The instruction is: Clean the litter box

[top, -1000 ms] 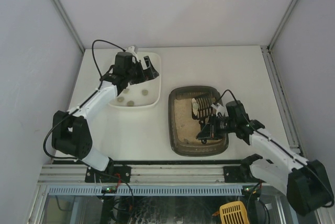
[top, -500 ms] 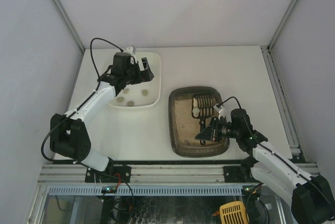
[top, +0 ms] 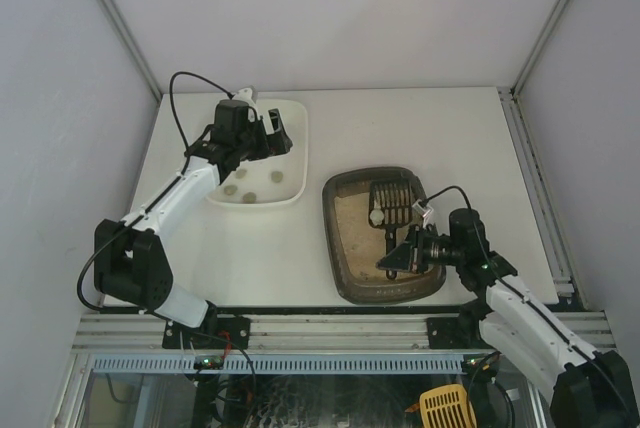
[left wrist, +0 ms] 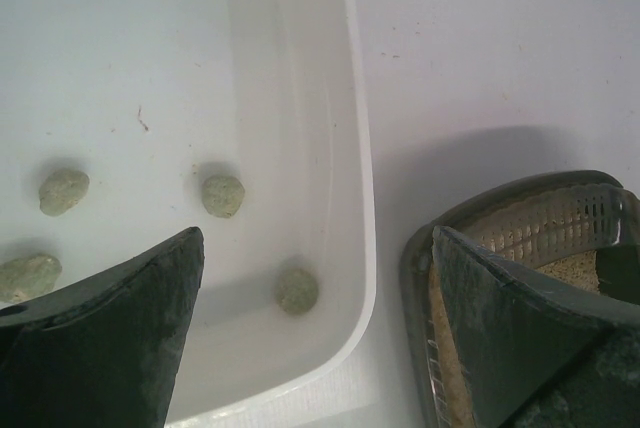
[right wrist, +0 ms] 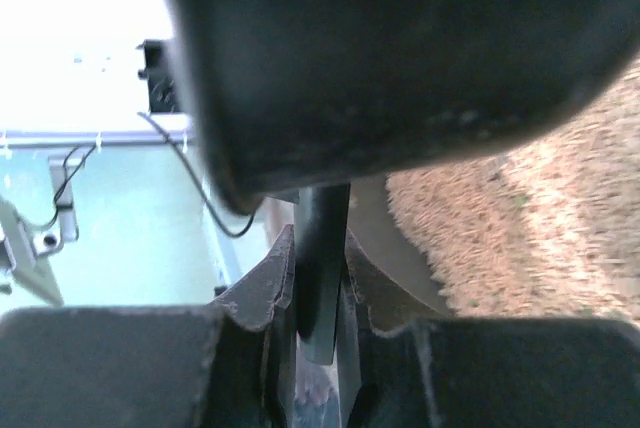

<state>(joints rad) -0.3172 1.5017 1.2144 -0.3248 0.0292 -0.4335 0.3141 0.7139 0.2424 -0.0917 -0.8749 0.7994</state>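
Note:
The litter box [top: 329,238], a dark tray with beige litter, lies right of centre. My right gripper [top: 397,260] is shut on the black handle [right wrist: 322,268] of a slotted scoop [top: 392,198]. The scoop's head sits over the box's far half with a pale clump [top: 375,218] on its near-left edge. In the right wrist view, the scoop's dark underside [right wrist: 400,48] fills the top and litter [right wrist: 540,198] shows at the right. My left gripper [top: 276,134] hangs open and empty over the white tub [top: 297,163]. The box's corner [left wrist: 470,223] shows in the left wrist view.
The white tub [left wrist: 352,198] holds several greenish clumps, such as four in the left wrist view [left wrist: 222,195] [left wrist: 297,290]. My left gripper [left wrist: 318,248] is above the tub's right wall. Grey walls enclose the table; an aluminium rail [top: 320,323] runs along the near edge.
My right arm has risen a little, still gripping the scoop, and the scoop head has shifted slightly. My left gripper has edged a little left over the tub.

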